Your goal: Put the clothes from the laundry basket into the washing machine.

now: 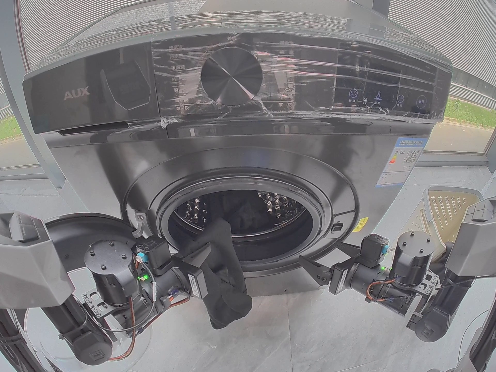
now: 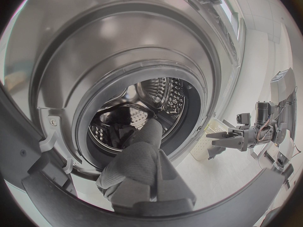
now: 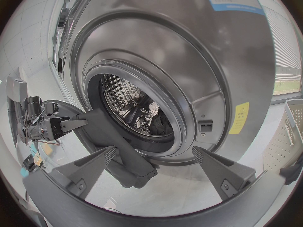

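Observation:
The dark washing machine stands with its door swung open and its drum exposed. A dark garment hangs in front of the lower left rim of the opening, drooping toward the floor. My left gripper is shut on this garment just in front of the opening. More dark clothing lies inside the drum. My right gripper stands open and holds nothing, to the lower right of the opening, its fingers spread wide. The laundry basket is on the floor to the right.
The round door hangs open to the left, close behind my left arm. Pale tiled floor stretches in front of the machine. The basket sits beside my right arm, with a dark item at its near edge.

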